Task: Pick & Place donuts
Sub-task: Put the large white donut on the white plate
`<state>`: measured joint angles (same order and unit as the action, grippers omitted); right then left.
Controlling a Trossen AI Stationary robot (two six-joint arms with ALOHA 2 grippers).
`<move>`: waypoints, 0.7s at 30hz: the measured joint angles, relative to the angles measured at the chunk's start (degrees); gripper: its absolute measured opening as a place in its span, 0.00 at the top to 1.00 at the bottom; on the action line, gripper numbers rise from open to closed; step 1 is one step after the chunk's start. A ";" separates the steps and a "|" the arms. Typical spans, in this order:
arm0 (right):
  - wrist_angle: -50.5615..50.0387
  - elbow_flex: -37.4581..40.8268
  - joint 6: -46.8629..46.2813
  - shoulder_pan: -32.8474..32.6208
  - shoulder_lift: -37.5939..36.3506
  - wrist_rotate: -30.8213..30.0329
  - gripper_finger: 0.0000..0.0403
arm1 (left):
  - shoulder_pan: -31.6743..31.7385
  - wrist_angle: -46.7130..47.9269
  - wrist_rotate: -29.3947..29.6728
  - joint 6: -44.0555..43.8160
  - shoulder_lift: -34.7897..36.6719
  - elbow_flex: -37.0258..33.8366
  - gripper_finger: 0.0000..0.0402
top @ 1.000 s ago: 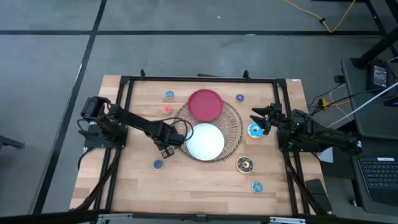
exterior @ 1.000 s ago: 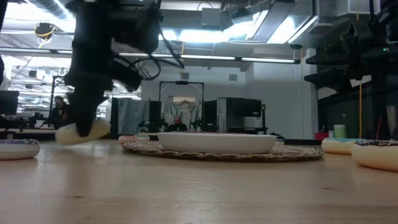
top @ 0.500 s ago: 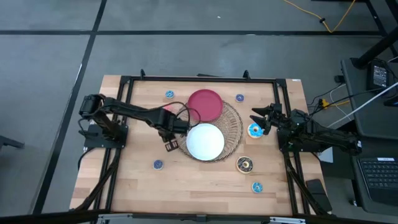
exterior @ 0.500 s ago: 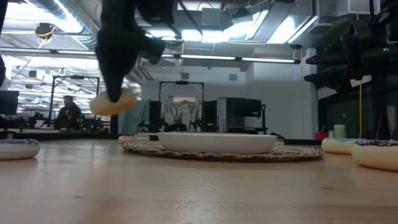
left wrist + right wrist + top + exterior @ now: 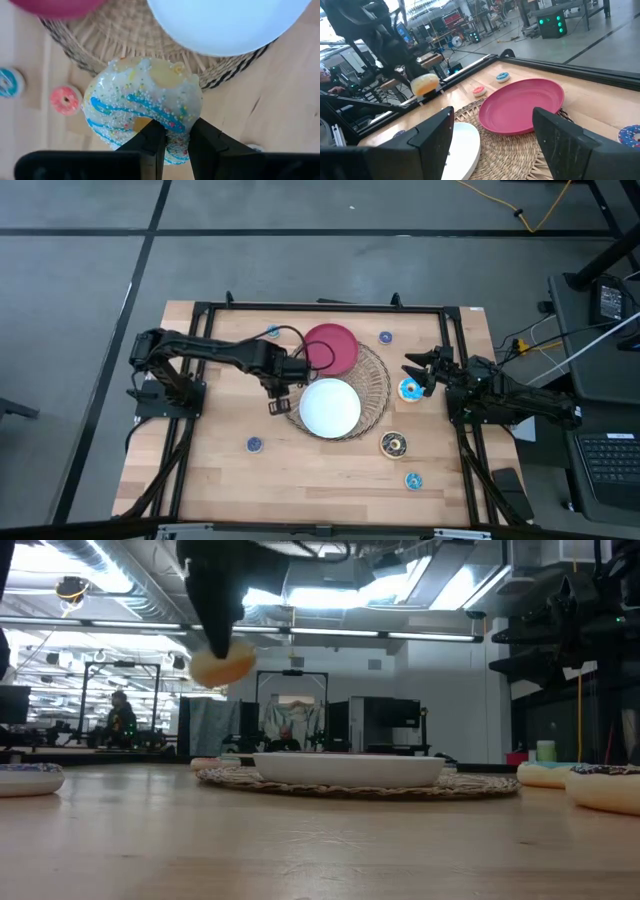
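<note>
- Left end effector (image 5: 172, 142) is clenched on a white-iced toy donut with blue drizzle and sprinkles (image 5: 145, 107), holding it in the air above the edge of the round wicker tray (image 5: 375, 385), beside the white round plate (image 5: 331, 407).
- Right end effector (image 5: 412, 370) hovers released near a blue-iced donut (image 5: 408, 389) on the wooden surface (image 5: 320, 470).
- Red round plate (image 5: 331, 347) lies on the tray.

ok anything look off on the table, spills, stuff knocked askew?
Nothing stands out. The left gripper holds the white-sprinkled donut in the air beside the wicker tray; the red plate and white plate sit flat on it.
</note>
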<state>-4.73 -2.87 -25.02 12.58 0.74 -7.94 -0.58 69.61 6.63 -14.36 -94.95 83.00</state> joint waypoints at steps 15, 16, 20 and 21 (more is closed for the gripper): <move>0.00 0.00 0.00 -0.01 -0.01 0.00 0.33 | -1.58 6.04 3.97 12.07 -7.03 11.12 0.84; 0.00 -0.01 0.00 -0.02 -0.01 0.00 0.33 | -1.71 6.45 4.58 12.56 -8.07 12.17 0.84; 0.00 0.00 0.00 -0.02 -0.01 0.00 0.33 | -1.96 7.32 6.22 13.63 -12.55 16.64 0.84; 0.00 0.00 0.00 0.00 -0.01 0.00 0.33 | -1.97 7.62 6.44 13.67 -13.90 17.85 0.84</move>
<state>-4.73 -2.88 -25.02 12.58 0.73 -7.94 -2.55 77.23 13.07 -0.69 -108.85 100.84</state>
